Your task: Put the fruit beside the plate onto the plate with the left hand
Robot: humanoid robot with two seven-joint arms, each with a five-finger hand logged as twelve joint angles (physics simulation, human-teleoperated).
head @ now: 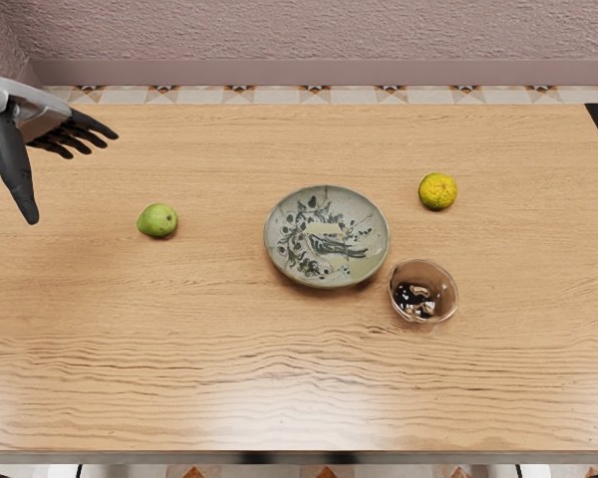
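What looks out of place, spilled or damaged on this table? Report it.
Nothing stands out. The plate lies flat, the green fruit and yellow fruit sit apart from it, the glass bowl stands upright, and the left hand is open.

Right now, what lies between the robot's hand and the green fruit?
Nothing; in the head view only bare table separates the left hand and the green fruit.

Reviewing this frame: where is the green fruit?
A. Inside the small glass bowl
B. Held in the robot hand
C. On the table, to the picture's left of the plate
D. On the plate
C: the green fruit lies on the table, apart from the plate on its left side, and the open left robot hand hovers away from it, holding nothing.
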